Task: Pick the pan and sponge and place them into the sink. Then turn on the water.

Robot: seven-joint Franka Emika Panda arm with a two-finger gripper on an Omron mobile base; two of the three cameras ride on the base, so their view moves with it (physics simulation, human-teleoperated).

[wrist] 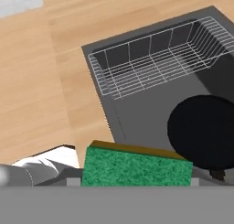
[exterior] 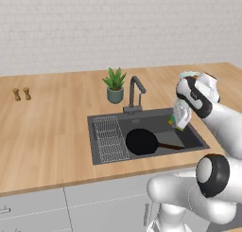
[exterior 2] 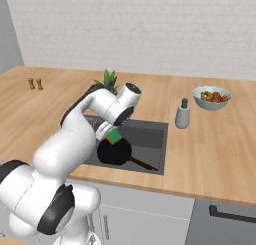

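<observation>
A white brick wall point(exterior: 118, 27) runs behind a light wooden counter point(exterior: 47, 131). Grey cabinet fronts point(exterior: 94, 207) sit below the counter's front edge, one with a dark handle point(exterior 2: 232, 214) toward the right end. At the left end a plain grey wall point(exterior 2: 9, 34) meets the brick. Light is even and soft.

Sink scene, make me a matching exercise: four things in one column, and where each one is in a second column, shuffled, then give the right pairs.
Things
1. pan
2. sponge
3. wire rack
4. potted plant

Places
A. held in the gripper above the sink
B. on the counter beside the faucet
C. lying flat on the sink floor
D. in the sink's left part in the left base view

Pairs: 1-C, 2-A, 3-D, 4-B
</observation>
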